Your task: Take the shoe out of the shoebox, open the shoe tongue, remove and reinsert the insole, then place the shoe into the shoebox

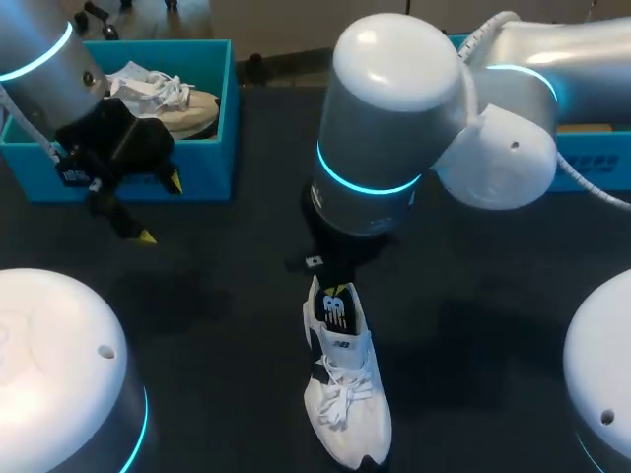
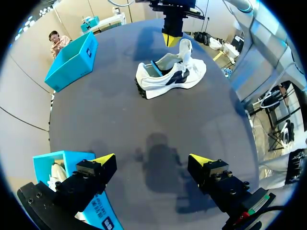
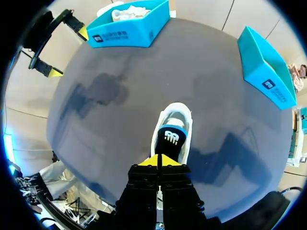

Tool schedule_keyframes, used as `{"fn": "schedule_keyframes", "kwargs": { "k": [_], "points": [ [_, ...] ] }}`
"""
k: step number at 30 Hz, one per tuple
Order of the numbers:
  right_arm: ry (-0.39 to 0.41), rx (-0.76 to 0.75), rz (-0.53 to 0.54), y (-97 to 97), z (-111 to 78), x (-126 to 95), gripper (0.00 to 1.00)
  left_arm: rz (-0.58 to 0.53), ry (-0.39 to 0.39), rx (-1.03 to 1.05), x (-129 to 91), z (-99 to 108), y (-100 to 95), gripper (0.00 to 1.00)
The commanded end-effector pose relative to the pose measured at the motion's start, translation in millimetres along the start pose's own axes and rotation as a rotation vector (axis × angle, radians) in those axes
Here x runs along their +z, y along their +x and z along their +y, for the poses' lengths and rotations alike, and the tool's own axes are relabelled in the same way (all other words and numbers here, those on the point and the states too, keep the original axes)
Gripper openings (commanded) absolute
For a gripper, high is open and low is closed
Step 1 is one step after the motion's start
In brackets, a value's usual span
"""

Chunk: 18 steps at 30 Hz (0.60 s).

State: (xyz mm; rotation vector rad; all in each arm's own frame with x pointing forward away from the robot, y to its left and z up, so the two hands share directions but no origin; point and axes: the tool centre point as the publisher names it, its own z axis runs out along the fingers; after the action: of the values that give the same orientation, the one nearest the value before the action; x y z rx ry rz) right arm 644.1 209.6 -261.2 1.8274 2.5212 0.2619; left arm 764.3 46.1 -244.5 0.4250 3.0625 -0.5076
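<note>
On the tabletop (image 1: 473,296): white shoe (image 1: 347,399), upright on its sole, out of the shoebox (image 1: 229,118) at the far left. Long axis near to far, toe toward the robot's side, heel under the right arm. Black insole partly raised, directly below the right pincer (image 3: 160,161). Tips pressed together with no gap showing; hard to tell whether the insole's edge is caught between them. Left pincer (image 2: 152,161) spread wide, holding nothing, just in front of the shoebox and well apart from the shoe. Right arm clearly nearer. Likely next: working the insole.
</note>
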Motion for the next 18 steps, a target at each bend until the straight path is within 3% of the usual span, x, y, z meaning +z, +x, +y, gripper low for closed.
{"fn": "schedule_keyframes", "kwargs": {
  "k": [1, 4, 12, 18],
  "points": [
    [-0.004, 0.000, 0.005, -2.6, -2.0, -2.5, 0.00, -0.002, -0.002, 0.000, -0.6, 0.0, 1.4, 1.00],
    [-0.006, -0.004, 0.008, -2.1, -1.2, 0.2, 0.00, 0.004, -0.002, 0.006, 0.2, -0.6, 1.1, 1.00],
    [-0.084, 0.003, -0.032, 2.0, -4.6, 39.2, 0.00, 0.037, 0.007, 0.001, -3.9, 11.0, -13.4, 1.00],
    [-0.130, 0.006, -0.042, -2.4, -4.1, 47.4, 0.00, 0.036, -0.007, -0.040, -4.4, 18.1, -20.9, 1.00]
  ]
}}
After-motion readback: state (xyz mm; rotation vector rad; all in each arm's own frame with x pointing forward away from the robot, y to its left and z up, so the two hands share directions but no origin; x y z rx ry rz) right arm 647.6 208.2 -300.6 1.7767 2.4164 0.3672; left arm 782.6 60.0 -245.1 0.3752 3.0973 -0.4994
